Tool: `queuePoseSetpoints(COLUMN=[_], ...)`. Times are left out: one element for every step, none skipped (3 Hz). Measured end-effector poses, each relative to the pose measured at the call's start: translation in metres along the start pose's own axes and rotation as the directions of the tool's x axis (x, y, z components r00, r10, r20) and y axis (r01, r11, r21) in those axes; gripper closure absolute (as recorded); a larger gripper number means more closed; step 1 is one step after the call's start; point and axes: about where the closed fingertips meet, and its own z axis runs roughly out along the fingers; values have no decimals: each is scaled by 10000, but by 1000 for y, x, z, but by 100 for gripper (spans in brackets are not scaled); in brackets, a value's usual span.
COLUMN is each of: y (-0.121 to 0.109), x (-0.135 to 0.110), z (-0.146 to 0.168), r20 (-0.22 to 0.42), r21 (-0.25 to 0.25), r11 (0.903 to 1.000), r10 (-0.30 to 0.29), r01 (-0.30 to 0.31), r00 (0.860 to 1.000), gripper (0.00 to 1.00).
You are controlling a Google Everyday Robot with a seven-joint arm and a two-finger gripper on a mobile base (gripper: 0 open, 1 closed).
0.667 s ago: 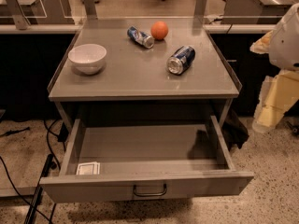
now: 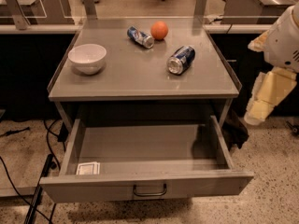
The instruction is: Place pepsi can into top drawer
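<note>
The pepsi can, stout and blue with a shiny silver end, lies on its side on the right part of the grey cabinet top. The top drawer below is pulled wide open, with a small bar handle on its front panel. A white card lies in its front left corner. My gripper hangs off the right side of the cabinet, above the cabinet top's level, apart from the can and holding nothing.
A slimmer blue-and-silver can lies at the back of the top beside an orange. A white bowl sits at the left. Cables run on the floor at the left. Desks stand behind.
</note>
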Motion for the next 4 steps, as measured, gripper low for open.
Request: queuePoseSetpoints(y=[-36, -88, -128, -171], x=[-1, -16, -34, -56], z=[27, 60, 79, 99], r20=[523, 1132, 1557, 2038], r21=[312, 602, 832, 1026], r11=[9979, 9915, 9874, 9832], r10=[554, 1079, 1204, 1279], r01=[-571, -1152, -1344, -1511], r00=[9971, 9877, 9804, 9706], gripper=[0, 0, 0, 0])
